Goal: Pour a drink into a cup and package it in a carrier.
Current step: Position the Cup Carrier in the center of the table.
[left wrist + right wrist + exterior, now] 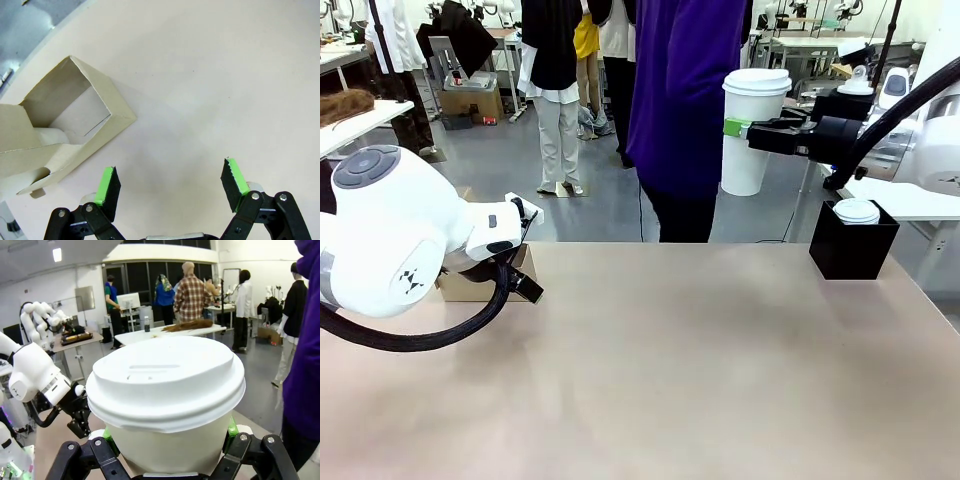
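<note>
Cup (pixel 752 160), white and lidded, hung high above the far right of the table (pixel 700 400), at about two o'clock in the front view, with the right gripper (pixel 748 128) clamped on its sides some way below the lid. The carrier (pixel 75 150) sat well apart from it on the table's left edge, near nine o'clock in that view. In the left wrist view it lay at ten o'clock from the left gripper (pixel 172 182), whose jaws stood wide and held nothing, with one square slot gaping toward the camera. The main hazard was probably the long crossing. Whether the cup held liquid could not be told, but a full one swung fast might slop under the lid, and a hard squeeze on thin paper could buckle the wall or pop the lid loose. The carrier looked light and nothing braced it, so a cup coming down off-centre onto the slot's rim might shove or tip it. The left arm lay close beside the carrier, so the two arms could clash there. A black box (pixel 850 250) with a white lid (pixel 857 211) in it stood near four o'clock from the cup, and a low sweep could clip it.
</note>
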Available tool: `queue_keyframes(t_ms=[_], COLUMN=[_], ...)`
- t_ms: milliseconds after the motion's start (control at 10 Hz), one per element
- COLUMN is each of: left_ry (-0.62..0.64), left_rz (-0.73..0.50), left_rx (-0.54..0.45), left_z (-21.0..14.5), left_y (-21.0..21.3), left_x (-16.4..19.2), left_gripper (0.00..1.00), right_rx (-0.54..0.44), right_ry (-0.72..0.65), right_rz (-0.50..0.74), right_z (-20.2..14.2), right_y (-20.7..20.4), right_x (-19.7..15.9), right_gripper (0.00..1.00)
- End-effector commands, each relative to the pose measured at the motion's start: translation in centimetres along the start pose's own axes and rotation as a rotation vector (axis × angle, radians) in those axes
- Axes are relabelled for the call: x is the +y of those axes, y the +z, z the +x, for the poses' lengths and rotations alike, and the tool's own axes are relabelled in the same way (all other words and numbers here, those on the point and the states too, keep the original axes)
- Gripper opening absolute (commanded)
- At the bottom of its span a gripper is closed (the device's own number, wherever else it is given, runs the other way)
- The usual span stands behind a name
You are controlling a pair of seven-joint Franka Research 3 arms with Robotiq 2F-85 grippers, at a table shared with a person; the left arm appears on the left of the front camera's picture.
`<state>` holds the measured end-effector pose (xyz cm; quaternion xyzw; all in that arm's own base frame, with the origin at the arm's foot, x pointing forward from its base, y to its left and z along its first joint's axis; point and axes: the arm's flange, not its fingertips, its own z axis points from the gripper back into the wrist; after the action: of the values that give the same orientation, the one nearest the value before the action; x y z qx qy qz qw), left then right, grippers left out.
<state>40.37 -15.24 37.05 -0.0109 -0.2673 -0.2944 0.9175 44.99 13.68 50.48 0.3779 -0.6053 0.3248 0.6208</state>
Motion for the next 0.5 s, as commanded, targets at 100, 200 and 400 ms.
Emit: queue_keyframes(t_ms=[100,200,400], left_ry=[0.022,0.047,0.12], left_rz=[-0.002,0.03,0.047], left_rx=[0.009,0.032,0.054], left_z=[0.8,1.1,2.7], left_y=[1.9,4.0,8.4], left_x=[0.1,0.1,0.7], left_gripper=[1.0,1.0,1.0], right_rx=[-0.008,-0.008,-0.008], right_ry=[0.006,0.006,0.006], right_rz=[0.004,0.004,0.004], right_z=[0.3,0.3,0.3], right_y=[-0.2,-0.2,-0.2], right_x=[0.1,0.1,0.1], right_gripper=[0.88,0.88,0.88])
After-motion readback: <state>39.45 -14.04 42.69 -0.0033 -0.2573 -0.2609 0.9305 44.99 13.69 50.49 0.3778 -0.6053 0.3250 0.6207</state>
